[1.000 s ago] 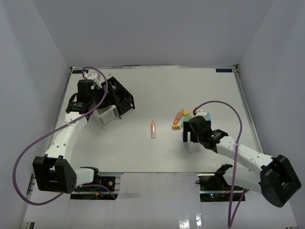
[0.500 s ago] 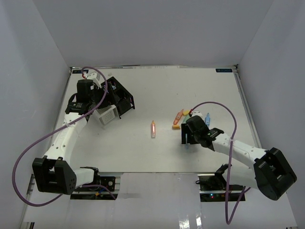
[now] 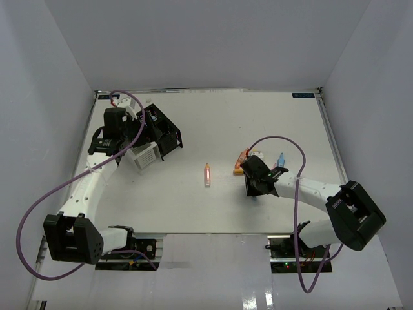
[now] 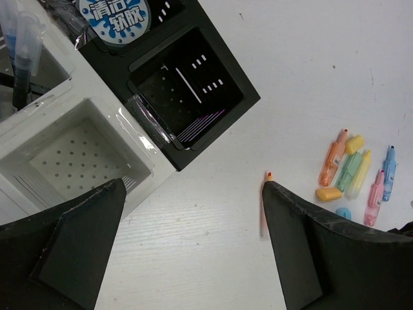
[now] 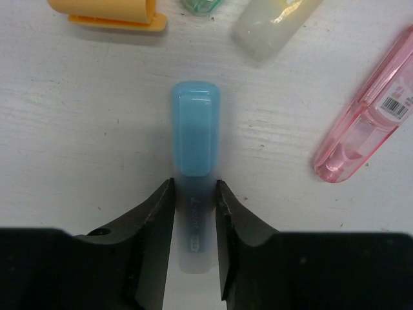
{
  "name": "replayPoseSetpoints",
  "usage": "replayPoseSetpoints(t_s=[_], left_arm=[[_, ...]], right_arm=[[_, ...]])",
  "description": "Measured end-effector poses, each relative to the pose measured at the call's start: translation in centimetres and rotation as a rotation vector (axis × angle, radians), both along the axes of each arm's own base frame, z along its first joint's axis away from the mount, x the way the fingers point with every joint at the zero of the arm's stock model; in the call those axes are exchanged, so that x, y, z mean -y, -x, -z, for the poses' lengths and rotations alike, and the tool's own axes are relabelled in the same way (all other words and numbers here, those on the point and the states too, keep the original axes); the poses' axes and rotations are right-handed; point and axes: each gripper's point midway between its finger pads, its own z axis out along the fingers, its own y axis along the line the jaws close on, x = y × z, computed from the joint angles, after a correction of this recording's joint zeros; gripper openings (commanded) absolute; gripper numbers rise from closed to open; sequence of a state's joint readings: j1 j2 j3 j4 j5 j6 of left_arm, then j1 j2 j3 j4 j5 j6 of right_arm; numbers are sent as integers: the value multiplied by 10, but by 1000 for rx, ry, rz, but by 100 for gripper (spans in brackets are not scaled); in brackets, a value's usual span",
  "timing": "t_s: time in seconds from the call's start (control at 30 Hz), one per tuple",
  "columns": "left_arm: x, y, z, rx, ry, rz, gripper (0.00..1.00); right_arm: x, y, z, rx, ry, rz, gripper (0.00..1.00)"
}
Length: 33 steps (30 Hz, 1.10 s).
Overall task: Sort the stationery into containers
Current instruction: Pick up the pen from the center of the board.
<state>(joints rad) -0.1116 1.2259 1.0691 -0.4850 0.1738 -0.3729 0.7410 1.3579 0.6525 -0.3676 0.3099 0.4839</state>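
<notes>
Table (image 3: pixel 193 206) is white, both arms are over it, and the work sits in two spots well apart.

Left arm hangs over the organiser cluster (image 3: pixel 151 135) at far left. The left gripper (image 4: pixel 193 186) is spread wide with nothing between the fingers. Under it we see an empty black compartment (image 4: pixel 222 132) and an empty white compartment (image 4: pixel 77 155). The blue-white tub (image 4: pixel 113 16) sits in the other black one, cut off by the top edge. Pens (image 4: pixel 22 58) stand in the far white one, also only partly in frame.

Right arm is low on the highlighter pile, right of centre. The right gripper (image 5: pixel 193 187) is clamped on the blue highlighter (image 5: pixel 193 145), which lies flat on the table. The fingers press both sides of the clear barrel with no gap that we can see. The blue cap sticks out ahead of the fingertips. The barrel's rear end is blurred between the fingers and we can't read its label. From the top view the wrist hides this highlighter.

Near the cap:
- pink highlighter (image 5: pixel 371 123) to the right, apart from it
- pale yellow highlighter (image 5: pixel 277 22) ahead, cut off
- loose orange cap (image 5: pixel 106 13) ahead-left, cut off
- a green tip (image 5: pixel 201 5) just showing at the top edge

Lone orange highlighter (image 3: pixel 207 174) lies mid-table between the two arms, touching nothing. In the left wrist view a finger covers most of it.
</notes>
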Motion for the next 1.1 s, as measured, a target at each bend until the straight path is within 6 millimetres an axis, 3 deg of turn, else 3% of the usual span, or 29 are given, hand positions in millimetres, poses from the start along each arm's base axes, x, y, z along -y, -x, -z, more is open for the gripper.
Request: replayPoseSetpoints(t_s=[0.17,0.3,0.47,0.57,0.73,0.97,1.1], left_arm=[[10,3,-2,-8,40,28,98],[37,13,-7,-18,99,109,98],[104,44,-31,0,182,288,98],[148,66,-47,20,238,401,98],[202,95,-57,30,299,523,98],[269,111,-46,3,282,603,96],[285,109,-35,-6,263,596,90]], right_arm=[[1,1,-2,1,1,5,13],[-1,6,-18,32,-23,-24,11],[-23,7,-62,175,-137,-123,8],[-43,4,-102,309,-260,-191,8],[-60,-4,-159,501,-408,-265,8],[-76,-11,-190,628,-485,-340,8],[-81,-12,-197,658,-515,-360,8]])
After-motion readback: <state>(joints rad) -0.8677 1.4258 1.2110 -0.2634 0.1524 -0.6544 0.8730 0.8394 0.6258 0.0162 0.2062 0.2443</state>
